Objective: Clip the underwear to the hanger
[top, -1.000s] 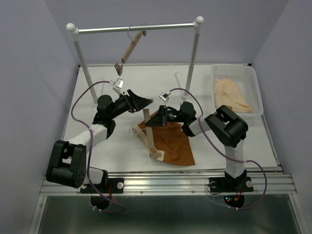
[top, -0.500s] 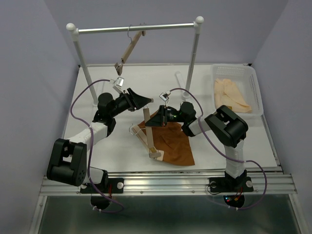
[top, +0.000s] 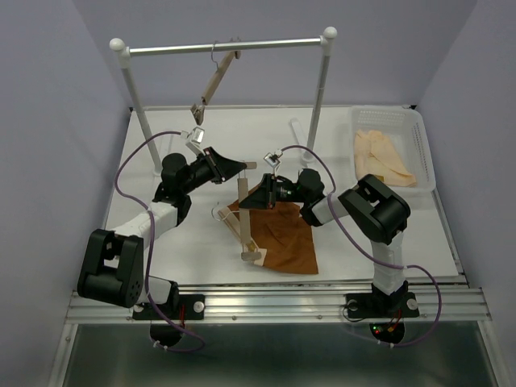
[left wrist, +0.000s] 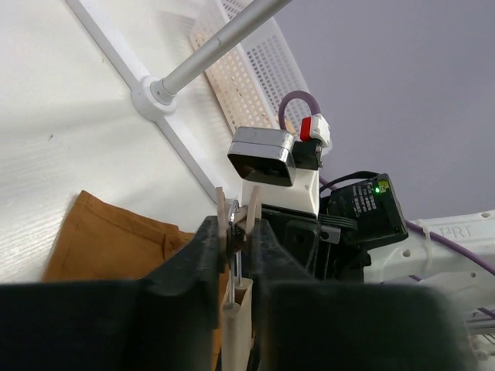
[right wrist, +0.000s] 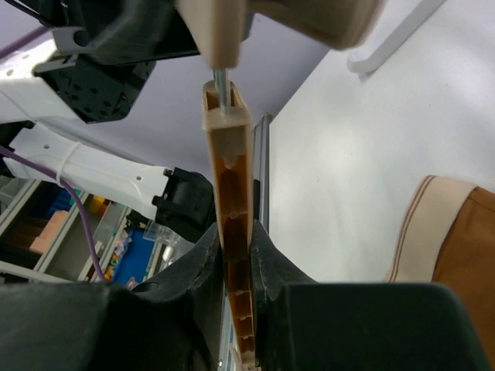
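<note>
Over the bench [top: 201, 250], the hanger [top: 249, 238] raised at a slant, lower end by the left edge of the underwear [top: 286, 238]; contact there unclear. Pinched mid-bar by the right gripper [top: 246, 202], one finger pressed to each wooden face. Clamped at the upper metal clip [left wrist: 240, 232] by the left gripper [top: 243, 166], fingers touching both sides. Underwear flat on the bench, under and right of the bar, tan waistband edge beside the right gripper. Tight quarters up top: right wrist camera [left wrist: 261, 157] just beyond the left fingers. Behind, a steel rail [top: 226, 47] with a second hanger [top: 216, 81] dangling. Far right, a basket [top: 425, 149] of cream garments [top: 383, 157].
</note>
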{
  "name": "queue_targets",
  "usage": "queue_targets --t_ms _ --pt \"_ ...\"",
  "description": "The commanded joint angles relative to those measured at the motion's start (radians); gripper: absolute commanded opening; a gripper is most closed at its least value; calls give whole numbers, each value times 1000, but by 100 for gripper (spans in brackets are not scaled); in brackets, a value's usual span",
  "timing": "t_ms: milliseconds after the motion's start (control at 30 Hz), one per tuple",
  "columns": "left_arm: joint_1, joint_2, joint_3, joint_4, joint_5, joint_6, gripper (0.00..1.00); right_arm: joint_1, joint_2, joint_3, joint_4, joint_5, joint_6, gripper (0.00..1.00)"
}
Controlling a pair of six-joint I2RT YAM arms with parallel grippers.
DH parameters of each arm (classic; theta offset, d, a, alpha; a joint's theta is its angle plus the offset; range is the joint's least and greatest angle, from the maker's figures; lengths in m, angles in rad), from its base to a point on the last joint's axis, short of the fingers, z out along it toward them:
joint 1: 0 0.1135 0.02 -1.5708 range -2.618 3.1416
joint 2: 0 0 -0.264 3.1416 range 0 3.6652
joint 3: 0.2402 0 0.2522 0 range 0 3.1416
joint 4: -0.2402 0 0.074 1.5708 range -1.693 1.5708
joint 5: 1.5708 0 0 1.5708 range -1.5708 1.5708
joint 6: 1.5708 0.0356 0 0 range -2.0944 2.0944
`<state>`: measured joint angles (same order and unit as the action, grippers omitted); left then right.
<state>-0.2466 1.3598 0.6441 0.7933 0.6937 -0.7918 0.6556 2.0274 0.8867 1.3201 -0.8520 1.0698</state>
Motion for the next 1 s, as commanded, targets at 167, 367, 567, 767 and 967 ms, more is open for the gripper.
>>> queue_targets --t_ms 167,367,567,767,967 --pt "-10 2 31 53 30 -1 0 3 -32 -5 77 42 -10 1" --pt "-8 -28 15 66 -11 2 0 3 -50 -2 13 62 -48 14" --pt "-10 -16 2 67 -28 2 0 3 -120 -3 -168 109 -174 78" --pt "-8 -5 -18 78 -22 2 0 3 -207 -26 -430 165 -386 100" --pt "15 -10 -60 67 -20 -3 0 3 -288 -43 -794 318 -704 100"
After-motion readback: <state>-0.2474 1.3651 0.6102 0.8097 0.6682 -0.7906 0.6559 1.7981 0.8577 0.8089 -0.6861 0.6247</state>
